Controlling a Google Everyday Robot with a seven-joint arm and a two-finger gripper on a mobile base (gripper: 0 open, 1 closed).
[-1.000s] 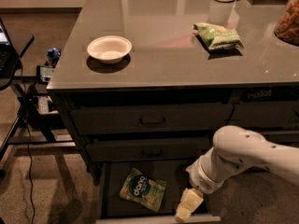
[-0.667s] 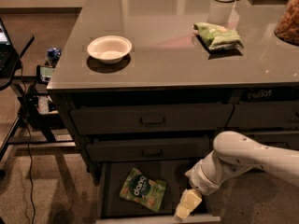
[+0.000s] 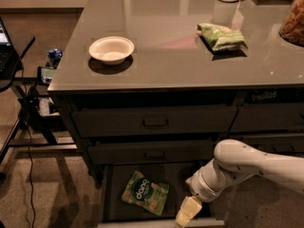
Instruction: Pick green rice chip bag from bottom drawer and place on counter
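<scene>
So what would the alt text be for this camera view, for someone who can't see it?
A white robot arm reaches down into an open bottom drawer, its claw hanging beside, not touching, a flat green rice chip bag lying on the drawer floor. Above, the glossy grey counter holds a white bowl and another green snack bag.

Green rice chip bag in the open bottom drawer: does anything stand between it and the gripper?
Nothing visible does. The gripper hangs at the front right of the bottom drawer, to the right of the green rice chip bag; only bare drawer floor lies between them.
</scene>
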